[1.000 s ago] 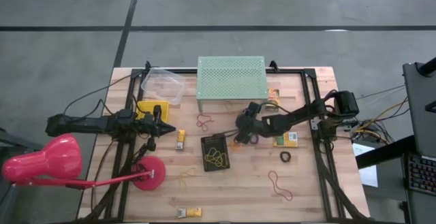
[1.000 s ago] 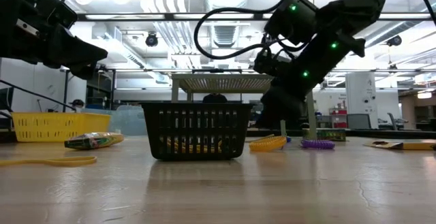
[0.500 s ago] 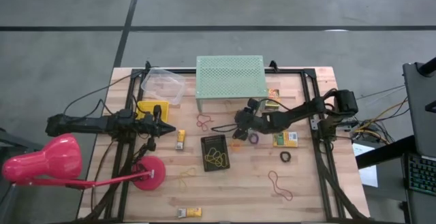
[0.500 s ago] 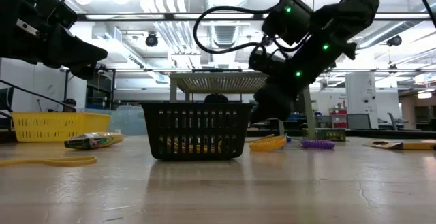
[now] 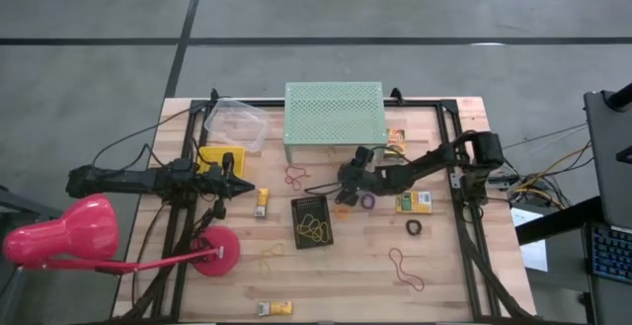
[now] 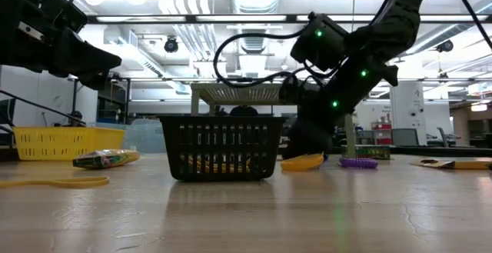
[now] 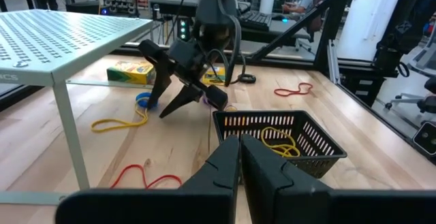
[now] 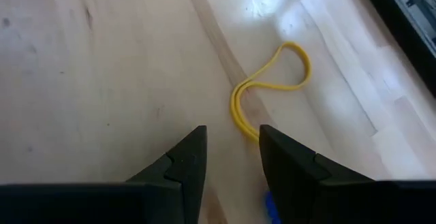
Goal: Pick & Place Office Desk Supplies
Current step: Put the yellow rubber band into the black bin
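Note:
A yellow rubber band (image 8: 262, 94) lies flat on the wooden table right of the black mesh basket (image 5: 312, 221), which holds more yellow bands (image 7: 276, 139). My right gripper (image 8: 231, 157) slants down over the band's near end. It is open, with one finger on each side of the band, low over the table (image 7: 167, 108). Whether the fingers touch the band or the table, I cannot tell. A blue ring (image 7: 142, 100) and a purple band (image 5: 367, 202) lie close by. My left gripper (image 5: 247, 188) waits shut at the left, above the table.
A mint-green perforated stand (image 5: 334, 113) rises just beyond my right gripper. A pink lamp (image 5: 59, 236), a clear tub (image 5: 237, 122) and a yellow basket (image 5: 212, 157) stand left. Red bands (image 5: 296, 177) (image 5: 405, 266), a black ring (image 5: 414, 227) and small boxes (image 5: 415, 202) (image 5: 262, 200) are scattered about.
My right gripper has sunk toward the table and gone a little toward its left edge. It now stands low over the yellow band beside the basket. Its fingers have stayed open.

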